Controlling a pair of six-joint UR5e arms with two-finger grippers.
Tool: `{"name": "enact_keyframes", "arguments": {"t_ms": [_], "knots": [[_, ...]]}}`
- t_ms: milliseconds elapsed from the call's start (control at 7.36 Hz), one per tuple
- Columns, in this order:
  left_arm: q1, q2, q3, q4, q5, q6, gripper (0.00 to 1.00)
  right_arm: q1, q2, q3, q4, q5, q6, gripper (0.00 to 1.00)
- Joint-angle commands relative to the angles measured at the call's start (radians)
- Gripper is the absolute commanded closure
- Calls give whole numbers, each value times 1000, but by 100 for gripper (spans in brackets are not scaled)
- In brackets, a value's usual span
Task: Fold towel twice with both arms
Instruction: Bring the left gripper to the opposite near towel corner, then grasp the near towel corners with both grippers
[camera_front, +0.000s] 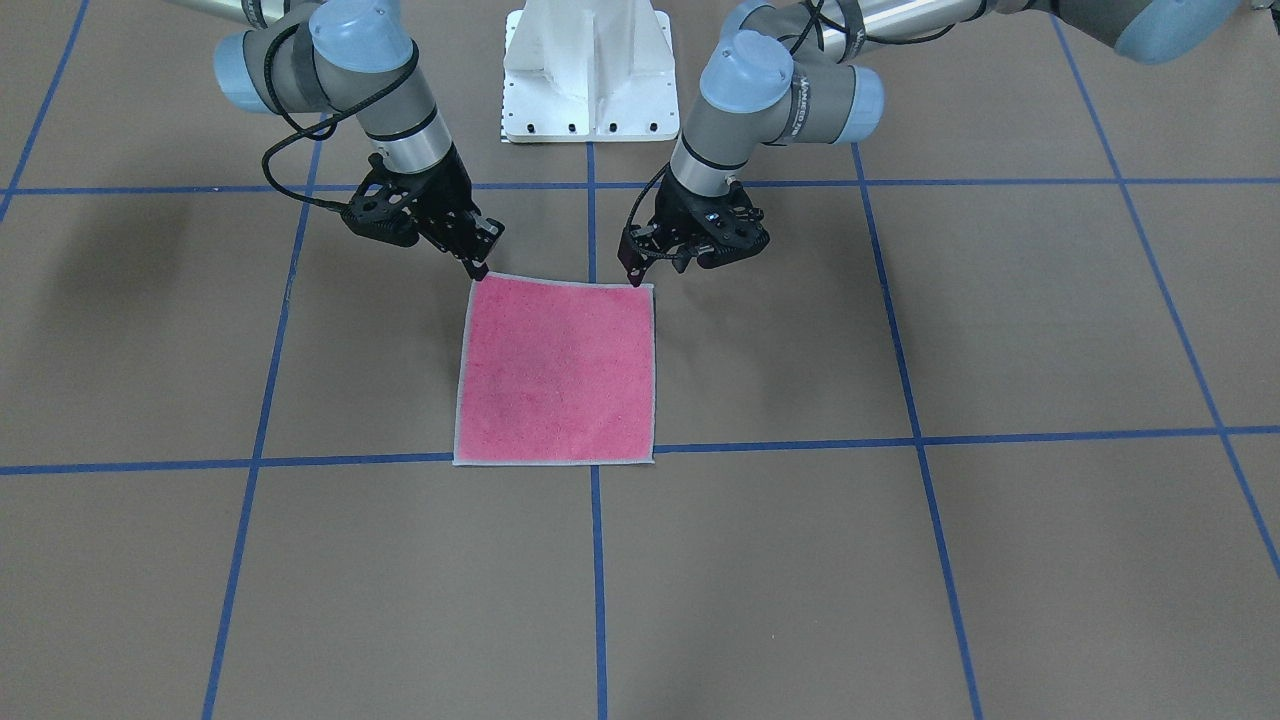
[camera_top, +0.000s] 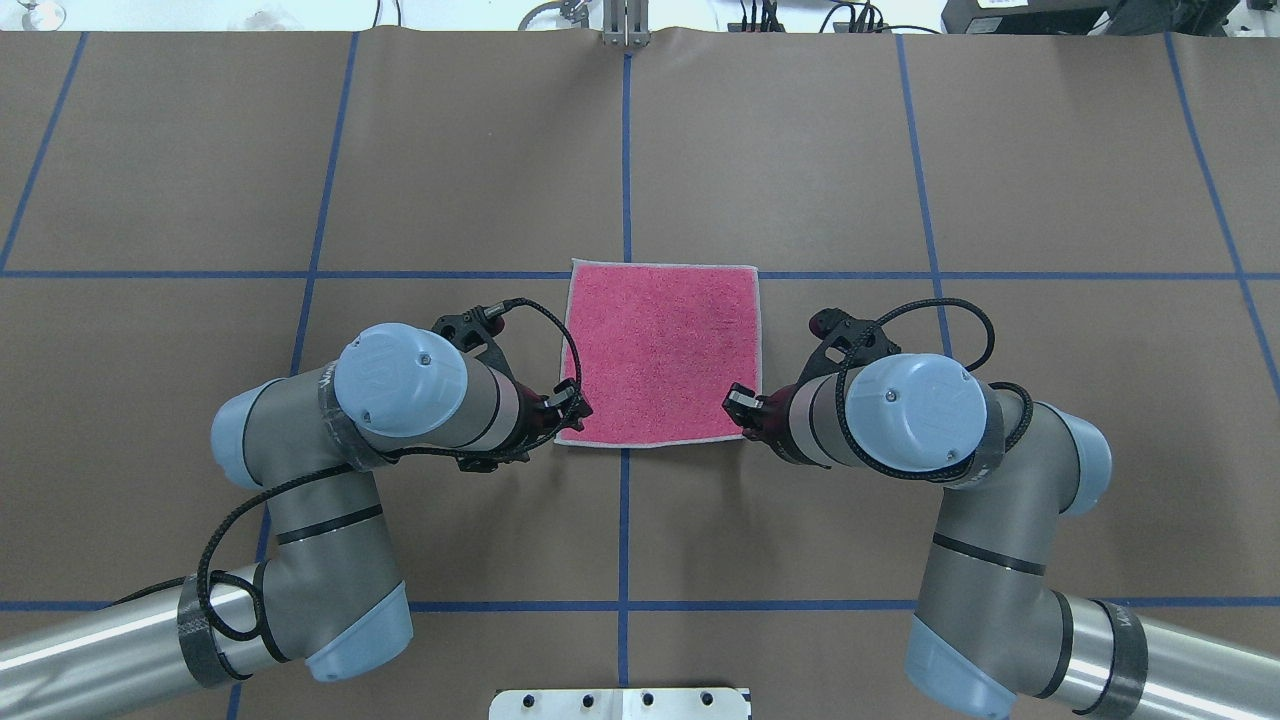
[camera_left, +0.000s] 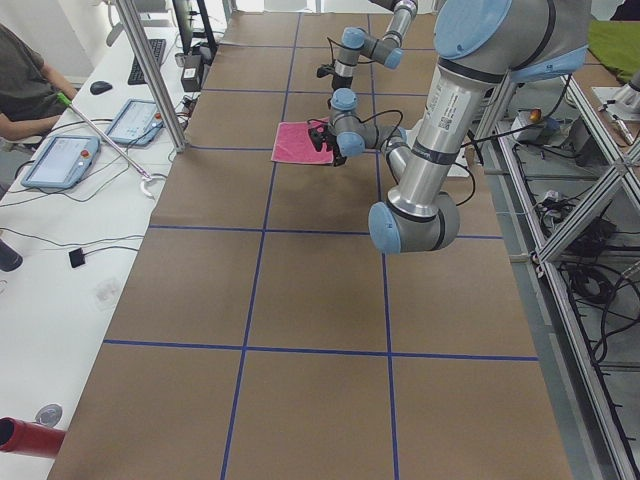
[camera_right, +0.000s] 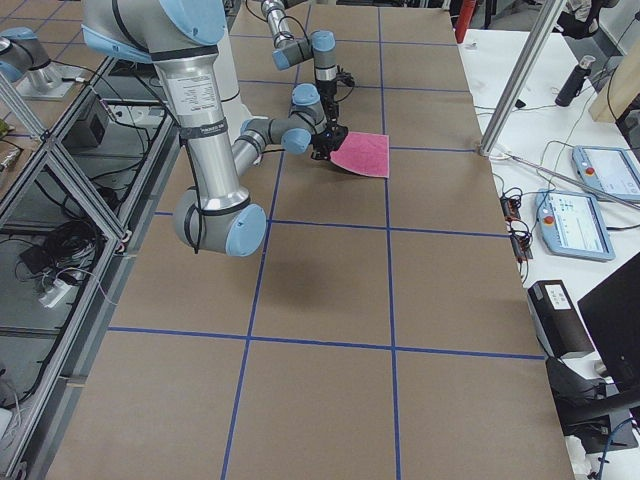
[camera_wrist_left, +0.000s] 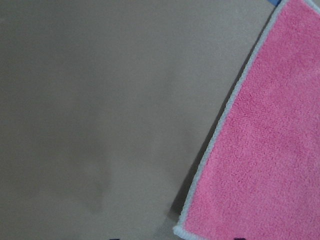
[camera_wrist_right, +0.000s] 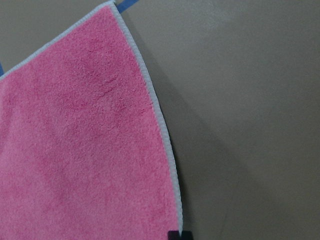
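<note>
Towel (camera_top: 660, 350) flat but for its raised near right corner, pink up, on worktop (camera_top: 900, 450) ahead of my base (camera_top: 620, 703); my left arm (camera_top: 400, 390) and right arm (camera_top: 910, 410) set jaws at its two base-side corners, the left parted, the right gripping.

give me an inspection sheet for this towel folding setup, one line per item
surface: brown table with a blue tape grid
job's things: towel spread out with near right corner raised, pink face up, unfolded
clutter: nothing seen
grippers: left gripper at the towel's near left corner, right gripper at its near right corner; left open, right shut
cables: black cables loop off both wrists, clear of the towel
surroundings: white pedestal base behind; side bench with tablets and a seated person
</note>
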Motion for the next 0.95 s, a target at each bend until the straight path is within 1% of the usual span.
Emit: {"name": "enact_keyframes", "arguments": {"t_ms": [0,136,408,815], "knots": [[5,-22,31,-2,0,0,28,1,0,2,0,1,0,100],[5,-36,47,-2,0,0,30,1,0,2,0,1,0,100],[4,-35,50,-4,0,2,42,1,0,2,0,1,0,100],[4,-35,51,-4,0,2,43,1,0,2,0,1,0,100]]}}
